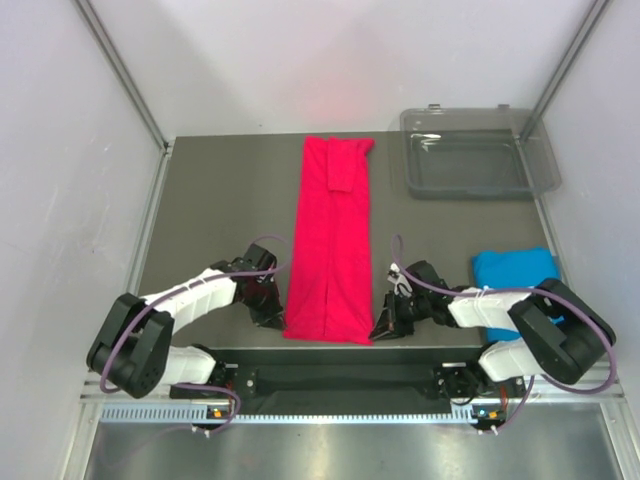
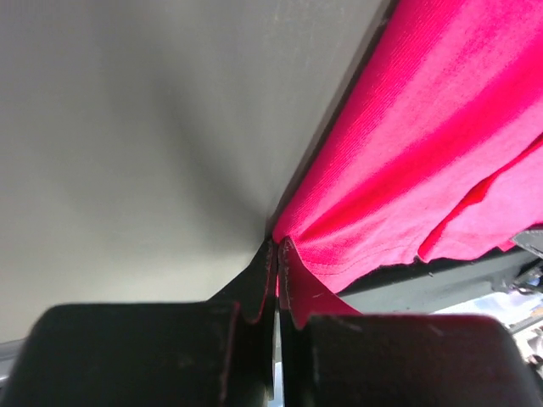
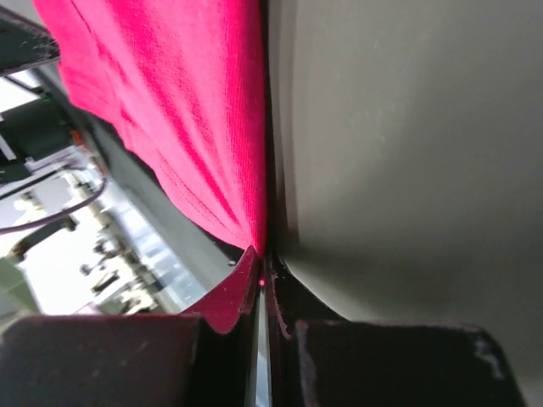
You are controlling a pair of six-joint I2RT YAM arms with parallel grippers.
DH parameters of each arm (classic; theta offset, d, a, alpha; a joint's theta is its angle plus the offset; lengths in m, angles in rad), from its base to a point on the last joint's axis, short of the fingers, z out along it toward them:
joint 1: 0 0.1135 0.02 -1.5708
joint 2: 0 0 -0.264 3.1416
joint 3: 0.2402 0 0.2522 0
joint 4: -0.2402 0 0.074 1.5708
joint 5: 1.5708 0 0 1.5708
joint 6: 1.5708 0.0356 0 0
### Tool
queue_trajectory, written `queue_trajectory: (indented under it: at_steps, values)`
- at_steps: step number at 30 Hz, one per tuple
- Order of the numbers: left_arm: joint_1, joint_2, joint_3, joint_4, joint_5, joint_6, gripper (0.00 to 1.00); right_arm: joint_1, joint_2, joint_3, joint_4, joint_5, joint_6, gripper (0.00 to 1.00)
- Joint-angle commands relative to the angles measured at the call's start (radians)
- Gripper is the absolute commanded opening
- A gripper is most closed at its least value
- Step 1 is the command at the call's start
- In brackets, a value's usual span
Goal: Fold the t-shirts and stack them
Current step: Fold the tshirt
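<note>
The crimson-pink t-shirt [image 1: 332, 240] lies folded into a long narrow strip down the middle of the dark table [image 1: 220, 190]. My left gripper [image 1: 272, 318] sits at its near left corner, shut on the cloth; the left wrist view shows the pink t-shirt's [image 2: 424, 161] hem pinched at the fingertips [image 2: 277, 246]. At the near right corner my right gripper [image 1: 381, 328] is likewise shut on the shirt's edge [image 3: 195, 127], which runs into the closed tips [image 3: 259, 254]. The sky blue t-shirt [image 1: 516, 272] lies folded at the table's right side, beside my right arm.
A clear grey plastic tray [image 1: 478, 152] stands at the back right corner. White walls and metal frame posts close in the table on the left, right and back. The table's near edge runs just below both grippers.
</note>
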Motion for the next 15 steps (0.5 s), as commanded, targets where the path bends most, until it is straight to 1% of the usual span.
queue_trajectory:
  at_steps: [1,4,8,9,10,11,12,13,14,15]
  values:
    - [0.003,-0.032,-0.056,0.012,0.014,-0.014,0.0,0.022,-0.069,0.019,-0.162,0.126,-0.093,0.0]
    - [0.001,-0.081,-0.093,0.03,0.049,-0.048,0.0,0.023,-0.115,0.004,-0.188,0.14,-0.1,0.0]
    - [0.0,-0.141,-0.128,0.049,0.097,-0.083,0.0,0.034,-0.113,0.014,-0.179,0.113,-0.109,0.01]
    - [-0.001,-0.15,-0.133,0.05,0.113,-0.088,0.0,0.034,-0.113,0.021,-0.2,0.11,-0.113,0.06]
    - [-0.004,-0.16,-0.133,0.053,0.126,-0.094,0.0,0.034,-0.127,0.043,-0.217,0.114,-0.119,0.24]
    - [-0.008,-0.175,-0.13,0.049,0.132,-0.095,0.04,0.034,-0.138,0.059,-0.241,0.122,-0.139,0.3]
    - [-0.011,-0.186,-0.118,0.038,0.135,-0.097,0.1,0.032,-0.148,0.082,-0.305,0.155,-0.158,0.34]
    - [-0.013,-0.198,-0.11,0.009,0.132,-0.098,0.17,0.031,-0.167,0.146,-0.355,0.186,-0.181,0.39]
    - [-0.013,-0.224,-0.098,-0.008,0.126,-0.097,0.22,0.029,-0.173,0.181,-0.392,0.22,-0.217,0.42]
    - [-0.013,-0.238,-0.082,-0.025,0.118,-0.094,0.35,0.023,-0.176,0.217,-0.422,0.287,-0.234,0.45]
